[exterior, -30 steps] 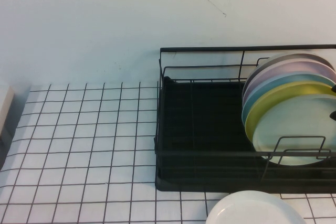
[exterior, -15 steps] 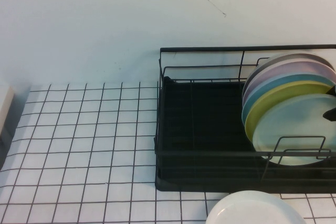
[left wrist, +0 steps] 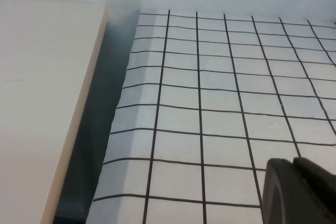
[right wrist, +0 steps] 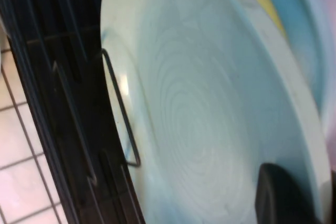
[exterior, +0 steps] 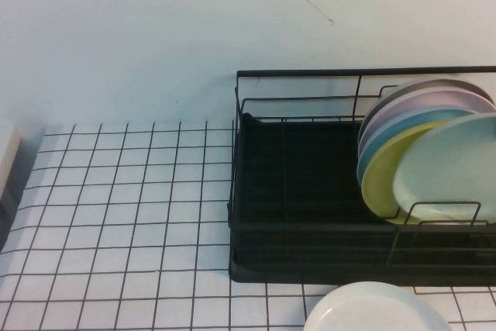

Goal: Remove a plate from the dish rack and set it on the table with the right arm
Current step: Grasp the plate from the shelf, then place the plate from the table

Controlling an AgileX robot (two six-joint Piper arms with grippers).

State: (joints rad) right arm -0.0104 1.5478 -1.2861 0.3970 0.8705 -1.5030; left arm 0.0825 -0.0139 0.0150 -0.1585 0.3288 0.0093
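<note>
Mint-green plate [right wrist: 210, 108] sits in our right claw [right wrist: 286, 195], tilted and raised in the dish rack [exterior: 310, 191] in front of the yellow plate [exterior: 380, 180]. Left claw [left wrist: 299, 192] hovers over tabletop [left wrist: 210, 103]; can't tell its opening.

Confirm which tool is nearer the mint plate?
Right. The right tool is against the mint plate at the dish rack; the left tool hovers over bare table, far from it.
</note>
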